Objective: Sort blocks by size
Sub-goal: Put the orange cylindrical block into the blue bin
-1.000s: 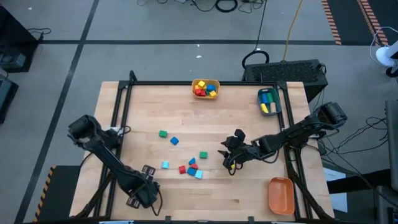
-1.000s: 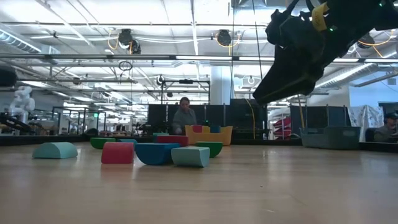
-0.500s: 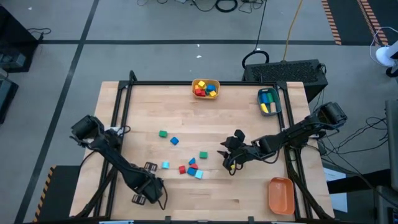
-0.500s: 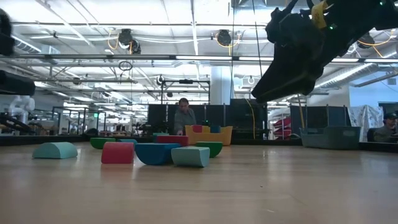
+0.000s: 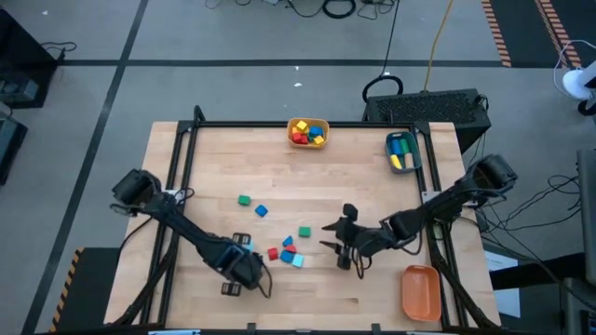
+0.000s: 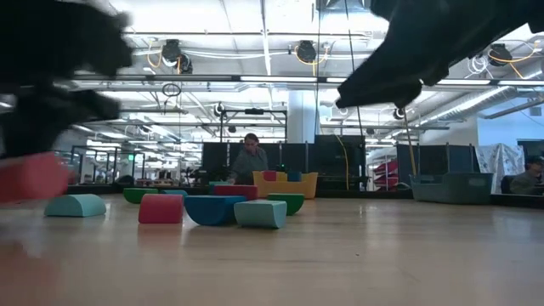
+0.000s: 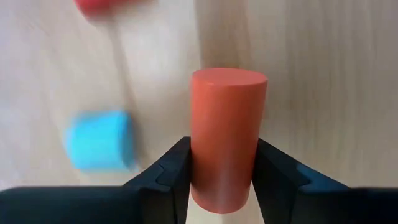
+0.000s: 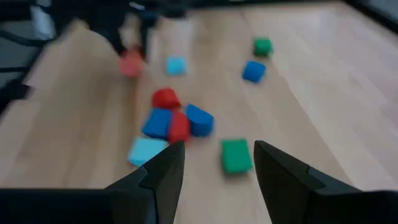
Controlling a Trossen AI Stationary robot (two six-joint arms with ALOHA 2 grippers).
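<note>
Left pincer [image 7: 221, 177], moved in from the worktop's [image 5: 372, 167] near-left edge, clamped on red cylinder [image 7: 226, 140] beside loose blocks [image 5: 287, 251]: one block secured for sorting. Right pincer [image 8: 214, 165] apart, empty, shifted nearer, beside the cluster.

Yellow bin [image 5: 308, 132], teal bin [image 5: 402, 152], orange bin [image 5: 420, 291] on wooden table [image 5: 372, 177]

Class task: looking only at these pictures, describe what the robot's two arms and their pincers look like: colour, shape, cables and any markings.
Both arms are dark, slim and jointed, each rising from a bulky rounded base at a table edge. The left pincer has two flat black fingers with angular, stepped inner faces. The right pincer has matching black fingers that narrow toward the tips. Black cables trail off the right arm's base. No markings can be made out.
</note>
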